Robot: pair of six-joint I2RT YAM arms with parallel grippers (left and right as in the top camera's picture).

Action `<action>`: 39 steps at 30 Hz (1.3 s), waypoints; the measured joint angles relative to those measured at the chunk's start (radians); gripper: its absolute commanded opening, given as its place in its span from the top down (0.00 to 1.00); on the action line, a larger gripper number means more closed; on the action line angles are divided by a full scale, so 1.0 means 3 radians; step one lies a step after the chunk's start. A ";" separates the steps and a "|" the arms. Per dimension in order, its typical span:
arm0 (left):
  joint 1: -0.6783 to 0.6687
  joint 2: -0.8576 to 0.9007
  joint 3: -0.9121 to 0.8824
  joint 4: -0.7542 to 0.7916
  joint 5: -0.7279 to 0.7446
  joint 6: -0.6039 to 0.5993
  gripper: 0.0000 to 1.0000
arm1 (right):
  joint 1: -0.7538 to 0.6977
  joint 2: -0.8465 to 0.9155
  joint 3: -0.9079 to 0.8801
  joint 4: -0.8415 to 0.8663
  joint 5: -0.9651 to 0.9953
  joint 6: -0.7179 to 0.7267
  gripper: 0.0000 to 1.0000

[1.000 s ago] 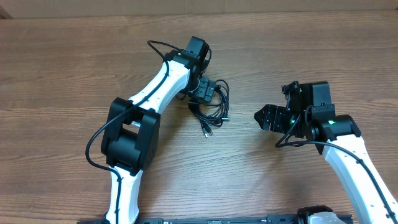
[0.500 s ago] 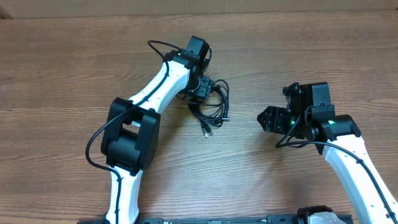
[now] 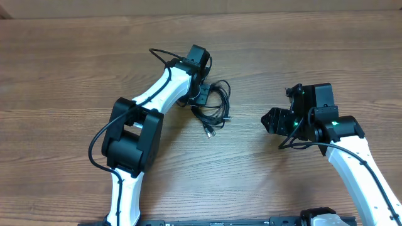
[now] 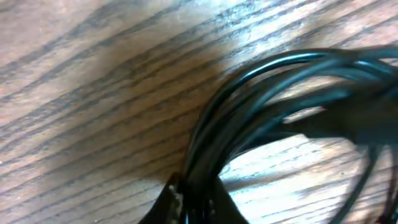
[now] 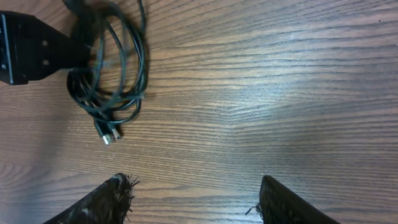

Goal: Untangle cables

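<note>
**Left gripper clamps the tangle**

Overhead: the left gripper (image 3: 202, 94), wide a second ago, pinches the thin black bunched cables (image 3: 217, 108) on the brown wooden table (image 3: 63, 75). Left wrist: strands cross between its jaws; lift slowly, grip firm. Right wrist: the right gripper (image 5: 196, 198) gapes empty, cables well ahead.

The table (image 5: 261, 93) was brown wood with a dark, pronounced grain and a soft satin sheen where light pooled. The cables (image 4: 249, 81) had smooth, glossy black sheathing, and their plug ends (image 5: 107, 135) showed small silvery metal tips. The right gripper (image 5: 194, 186) had matt black fingers (image 5: 102, 202) with rough, fuzzy edges, and the arm shells (image 3: 348, 164) were smooth white plastic.
</note>
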 measured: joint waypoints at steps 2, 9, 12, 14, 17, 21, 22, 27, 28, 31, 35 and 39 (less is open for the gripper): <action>0.0001 -0.0004 0.0004 -0.0014 0.0003 0.0001 0.96 | 0.0000 0.0000 0.0000 -0.0001 -0.0001 0.0000 0.35; 0.0094 0.0017 0.0557 -0.0928 0.0277 -0.0001 0.96 | 0.0000 0.0000 0.0000 0.0048 0.0159 0.0004 0.48; 0.0231 0.0038 0.1133 -0.1297 0.0712 -0.0008 0.96 | 0.0000 -0.0001 0.0000 0.0102 0.0198 -0.0001 0.48; 0.0348 0.0038 0.1523 -0.1453 0.1086 -0.0011 0.96 | 0.0000 0.0000 0.0000 0.0117 0.0203 0.0000 0.48; 0.0558 0.0025 0.2055 -0.1661 0.2063 -0.0006 0.96 | 0.0000 -0.0001 0.0000 0.0175 0.0211 0.0000 0.48; 0.0696 0.0024 0.2243 -0.1626 0.3009 0.0028 0.96 | 0.0000 0.0000 0.0000 0.0327 0.0207 0.0000 0.47; 0.0704 0.0024 0.2252 -0.1640 0.3098 0.0029 0.96 | 0.0000 0.0000 0.0000 0.0385 0.0196 -0.0001 0.47; 0.0692 0.0024 0.2256 -0.1865 0.3054 0.0029 0.96 | 0.0000 0.0001 -0.0013 0.1250 -0.0183 -0.0090 0.47; 0.0690 0.0024 0.2256 -0.1874 0.3040 0.0029 0.96 | 0.0000 0.0006 -0.0011 0.1484 -0.0278 -0.0120 0.47; 0.0690 0.0024 0.2256 -0.1877 0.3009 0.0029 0.96 | 0.0000 0.0005 0.0001 0.1871 -0.0478 -0.0140 0.47; 0.0692 0.0025 0.2256 -0.1876 0.3002 0.0029 0.96 | 0.0000 0.0005 0.0003 0.2182 -0.0643 -0.0055 0.47; 0.0690 0.0024 0.2256 -0.1874 0.2997 0.0028 0.96 | 0.0009 0.0005 0.0005 0.2492 -0.0722 0.0161 0.47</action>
